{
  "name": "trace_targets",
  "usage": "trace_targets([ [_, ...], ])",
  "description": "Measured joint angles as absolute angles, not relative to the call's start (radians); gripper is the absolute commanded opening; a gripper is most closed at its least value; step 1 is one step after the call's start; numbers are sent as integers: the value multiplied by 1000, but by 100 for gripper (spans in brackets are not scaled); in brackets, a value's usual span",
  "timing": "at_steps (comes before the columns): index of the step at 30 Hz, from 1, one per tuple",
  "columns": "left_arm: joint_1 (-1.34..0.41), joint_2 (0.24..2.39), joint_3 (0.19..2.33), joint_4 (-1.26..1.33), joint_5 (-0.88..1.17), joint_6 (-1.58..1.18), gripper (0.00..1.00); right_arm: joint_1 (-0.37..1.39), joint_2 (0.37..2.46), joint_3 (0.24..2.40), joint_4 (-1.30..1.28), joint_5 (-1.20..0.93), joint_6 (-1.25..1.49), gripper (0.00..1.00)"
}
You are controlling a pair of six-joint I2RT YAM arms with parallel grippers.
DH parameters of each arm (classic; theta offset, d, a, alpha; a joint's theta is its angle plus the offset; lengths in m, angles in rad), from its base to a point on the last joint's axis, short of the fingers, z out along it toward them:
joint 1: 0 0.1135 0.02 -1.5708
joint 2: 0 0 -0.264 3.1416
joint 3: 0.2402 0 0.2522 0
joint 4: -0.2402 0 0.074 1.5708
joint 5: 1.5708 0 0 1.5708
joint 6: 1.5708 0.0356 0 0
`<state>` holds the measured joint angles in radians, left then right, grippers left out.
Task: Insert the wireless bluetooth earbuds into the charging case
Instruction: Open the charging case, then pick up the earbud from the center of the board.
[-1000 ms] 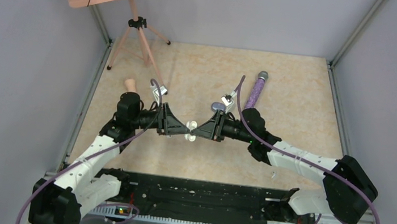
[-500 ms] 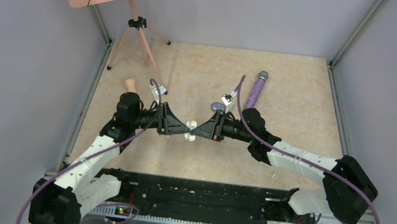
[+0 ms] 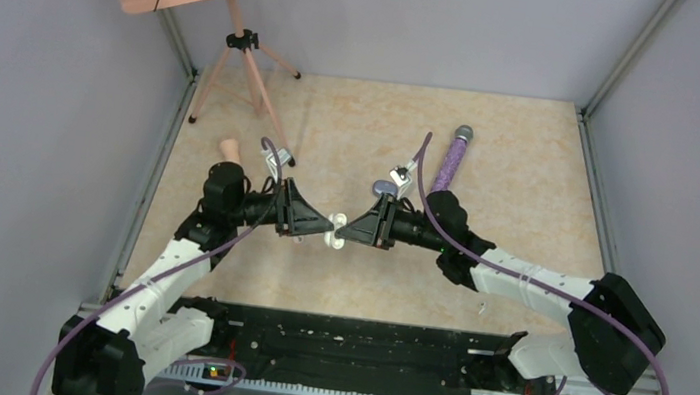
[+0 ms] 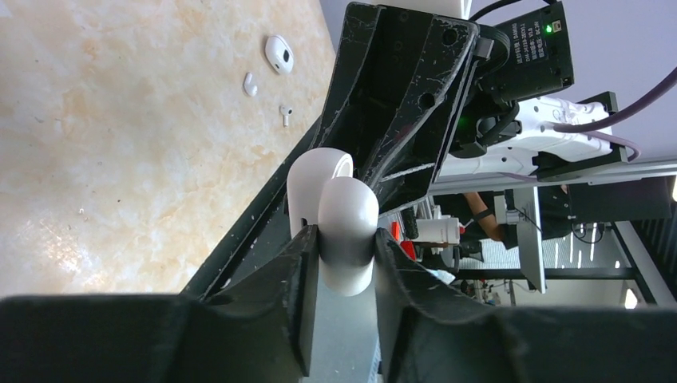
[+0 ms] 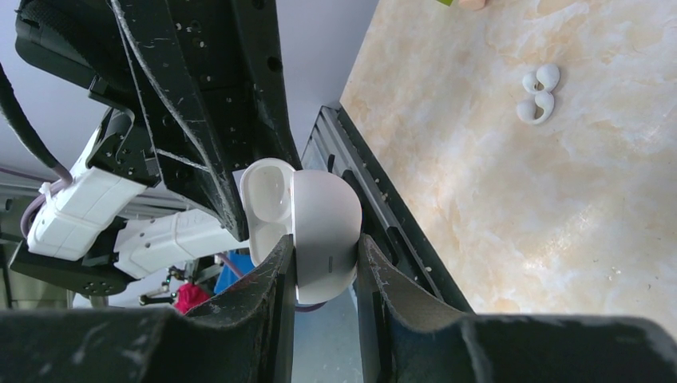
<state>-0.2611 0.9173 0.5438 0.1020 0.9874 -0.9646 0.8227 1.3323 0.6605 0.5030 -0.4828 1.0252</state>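
Observation:
A white charging case [image 3: 334,237] hangs between my two grippers above the middle of the floor. Its lid is open. My left gripper [image 3: 326,225] is shut on one rounded half [image 4: 347,231], with the other hollow half [image 4: 315,179] beside it. My right gripper [image 3: 345,229] is shut on the case [image 5: 323,231], its open hollow half [image 5: 267,195] towards the left arm. White earbuds [image 5: 539,92] lie loose on the floor. In the left wrist view, small white earbuds [image 4: 250,84] and a small white oval case [image 4: 279,54] lie on the floor.
A purple glitter microphone [image 3: 449,159] lies at the back right. A small grey-purple case [image 3: 384,188] sits by the right arm. A pink tripod stand [image 3: 244,43] and a pink object [image 3: 228,149] are at the back left. Walls close in the back, left and right sides.
My left gripper has drawn back slightly to the left; the case stays held between both grippers. The right arm has hardly moved.

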Motion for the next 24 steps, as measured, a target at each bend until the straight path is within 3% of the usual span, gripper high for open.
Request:
trace_targets([
  [6,-259,917,538,106,992,-968,0,823,1342,661,503,-485,1026,0],
  [7,-258,918,537,106,992,-969,0,823,1343,661,503,-484,1027,8],
  [10,-256,921,537,101,991,-967,0,823,1348,661,503,-485,1030,49],
  [13,-252,921,537,74,977,-950,0,823,1350,661,499,-486,1029,66],
  [19,-195,919,581,-110,917,-854,0,808,1316,662,411,-463,999,70],
  [24,-129,919,675,-319,855,-751,0,782,1222,672,280,-369,931,53],
])
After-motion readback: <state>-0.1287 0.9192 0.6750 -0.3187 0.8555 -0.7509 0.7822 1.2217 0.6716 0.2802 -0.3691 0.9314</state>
